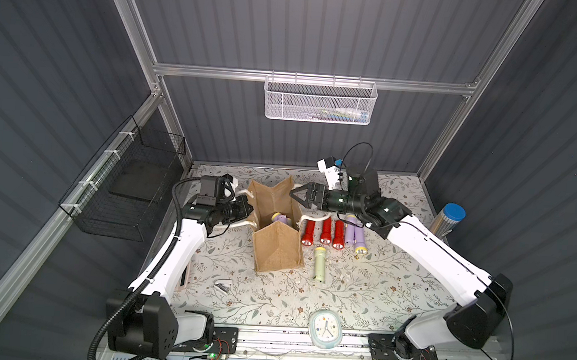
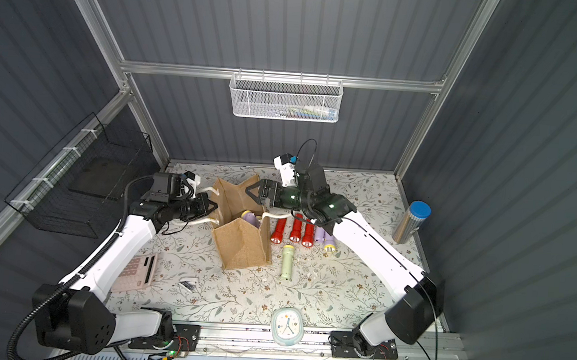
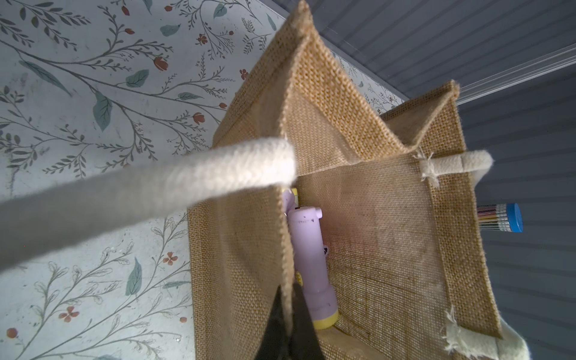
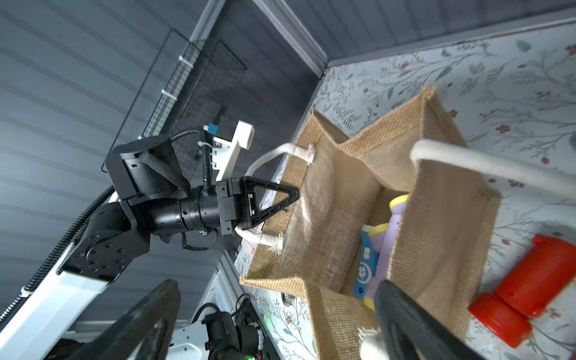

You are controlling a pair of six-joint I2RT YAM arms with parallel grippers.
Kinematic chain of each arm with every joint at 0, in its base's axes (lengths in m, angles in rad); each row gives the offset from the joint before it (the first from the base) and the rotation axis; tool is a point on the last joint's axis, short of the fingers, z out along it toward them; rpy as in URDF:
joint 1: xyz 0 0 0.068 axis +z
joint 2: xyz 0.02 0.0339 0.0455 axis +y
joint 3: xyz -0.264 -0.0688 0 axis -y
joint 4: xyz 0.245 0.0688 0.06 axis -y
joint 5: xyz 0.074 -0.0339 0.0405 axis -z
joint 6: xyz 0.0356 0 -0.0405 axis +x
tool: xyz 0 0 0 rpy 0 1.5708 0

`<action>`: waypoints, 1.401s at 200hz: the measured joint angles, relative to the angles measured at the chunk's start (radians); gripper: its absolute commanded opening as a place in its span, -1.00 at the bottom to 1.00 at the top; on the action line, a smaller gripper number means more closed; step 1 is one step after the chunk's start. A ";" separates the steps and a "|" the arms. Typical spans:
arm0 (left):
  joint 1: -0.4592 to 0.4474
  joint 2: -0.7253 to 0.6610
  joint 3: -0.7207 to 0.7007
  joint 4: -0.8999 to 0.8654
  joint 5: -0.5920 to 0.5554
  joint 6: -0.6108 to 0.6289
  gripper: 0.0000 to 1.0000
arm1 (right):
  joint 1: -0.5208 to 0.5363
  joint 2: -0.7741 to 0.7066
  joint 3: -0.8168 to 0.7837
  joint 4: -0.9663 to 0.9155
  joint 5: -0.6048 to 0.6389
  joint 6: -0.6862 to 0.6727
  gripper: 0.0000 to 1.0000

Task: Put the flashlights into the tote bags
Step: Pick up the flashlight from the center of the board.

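Note:
The tan burlap tote bag (image 1: 276,253) (image 2: 240,250) stands open mid-table. My left gripper (image 1: 250,208) (image 3: 289,299) is shut on the rim of the bag's left wall, holding the mouth apart. My right gripper (image 1: 296,195) (image 4: 277,290) hangs open above the bag's far right corner, with nothing between its fingers. Inside the bag lie two lavender flashlights (image 3: 307,265) and a blue printed item. On the table right of the bag lie three red flashlights (image 1: 326,232), two lavender ones (image 1: 359,239) and a pale green one (image 1: 319,263).
A silver cylinder with a blue cap (image 1: 449,221) stands at the right edge. A clock (image 1: 325,329) lies at the front edge, a pink calculator (image 2: 134,271) under the left arm, a small metal clip (image 1: 223,285) nearby. A white mesh basket (image 1: 320,99) and a black wire basket (image 1: 123,190) hang on the walls.

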 measured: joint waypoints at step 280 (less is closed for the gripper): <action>-0.003 0.079 0.064 -0.068 -0.071 0.000 -1.00 | -0.118 -0.223 -0.745 -0.186 0.234 0.166 0.51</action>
